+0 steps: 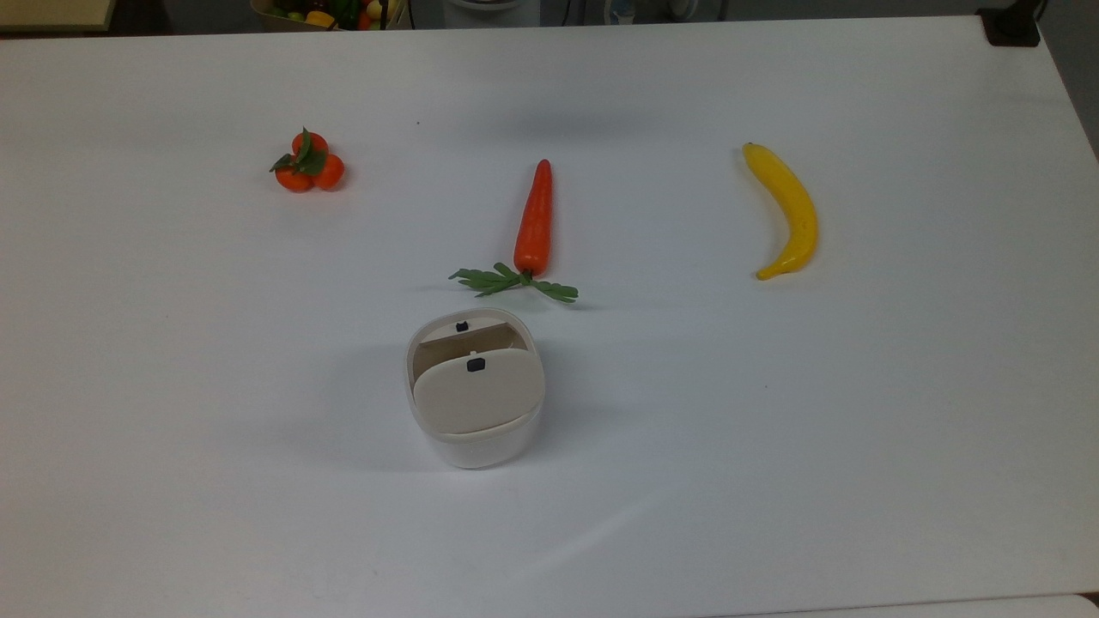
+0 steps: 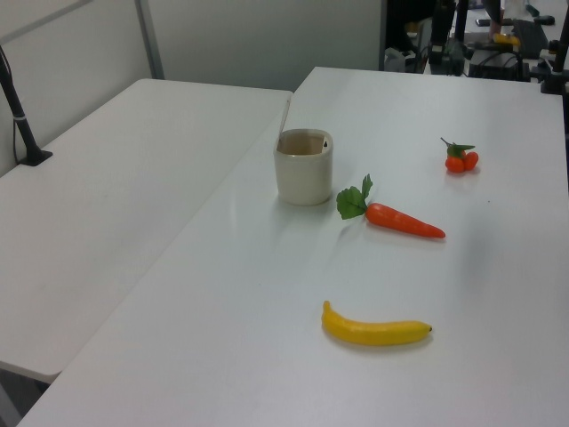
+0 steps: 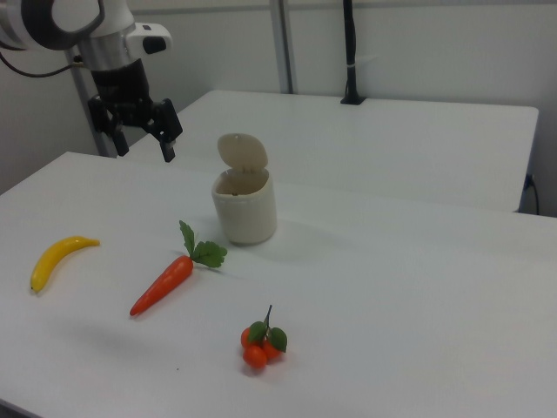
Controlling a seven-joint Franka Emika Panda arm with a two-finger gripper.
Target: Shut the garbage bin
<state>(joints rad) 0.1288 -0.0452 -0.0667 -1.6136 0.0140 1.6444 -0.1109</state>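
The garbage bin (image 1: pixel 477 447) is a small white pot near the middle of the table, with a brown inner wall. Its beige lid (image 1: pixel 477 393) stands raised on its hinge, so the bin is open. In the right view the bin (image 3: pixel 246 212) has its lid (image 3: pixel 243 151) upright at the back. In the left view the bin (image 2: pixel 303 170) shows an open top. My gripper (image 3: pixel 140 146) hangs open in the air at the right view's upper left, well apart from the bin, with nothing between its fingers.
An orange carrot (image 1: pixel 534 221) with green leaves lies just beyond the bin in the top view. A yellow banana (image 1: pixel 786 209) lies at the top view's right and a cluster of tangerines (image 1: pixel 308 164) at its left. A second table (image 2: pixel 116 187) adjoins.
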